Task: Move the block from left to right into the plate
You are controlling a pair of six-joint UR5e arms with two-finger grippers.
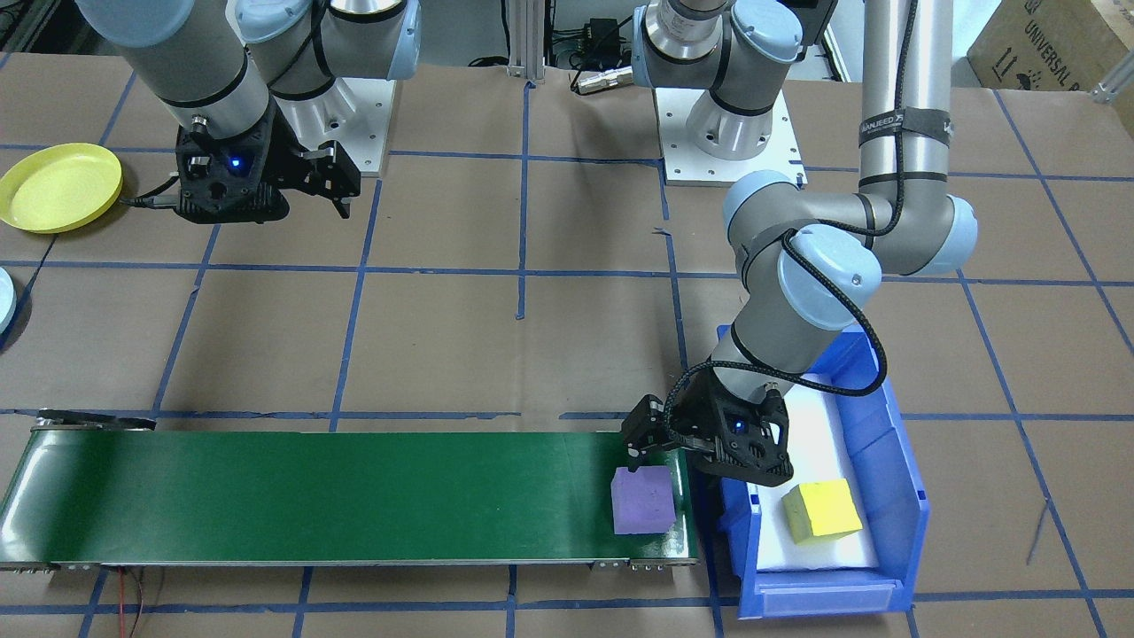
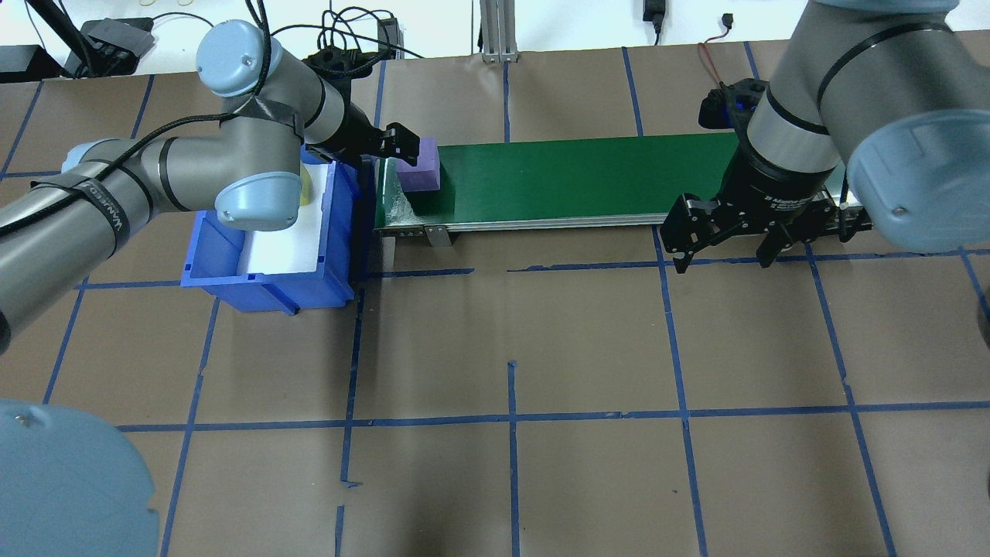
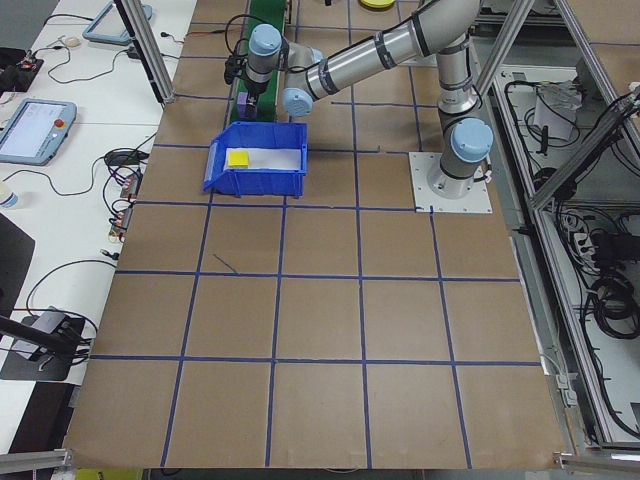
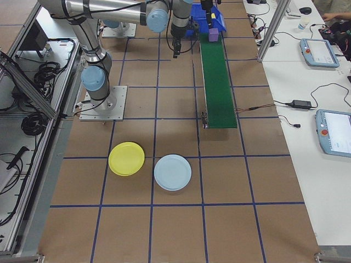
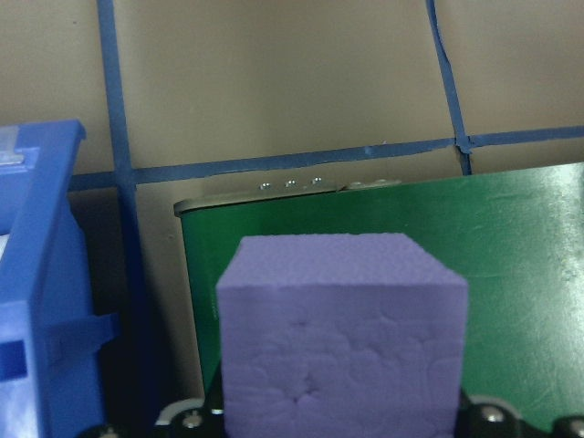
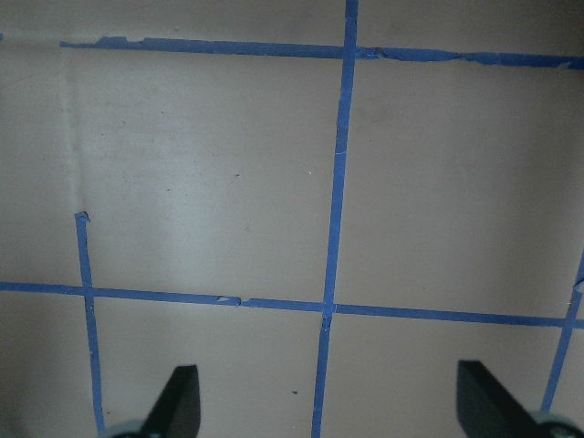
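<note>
A purple block [image 1: 644,501] stands on the left end of the green belt [image 1: 310,496], beside the blue bin. My left gripper [image 1: 645,461] sits just behind and above it. In the left wrist view the purple block [image 5: 339,347] fills the lower middle, and the fingertips [image 5: 185,422] stand wide on either side of it, open. My right gripper [image 2: 723,259] hangs open over bare table beside the belt's other end, holding nothing. A yellow plate [image 1: 58,186] and a light blue plate [image 4: 173,172] lie on the table past the belt's right end.
A blue bin [image 1: 899,496] at the belt's left end holds a yellow block [image 1: 821,511] on white padding. Blue tape lines grid the brown table. The arm bases [image 1: 731,133] stand at the robot's side of the table.
</note>
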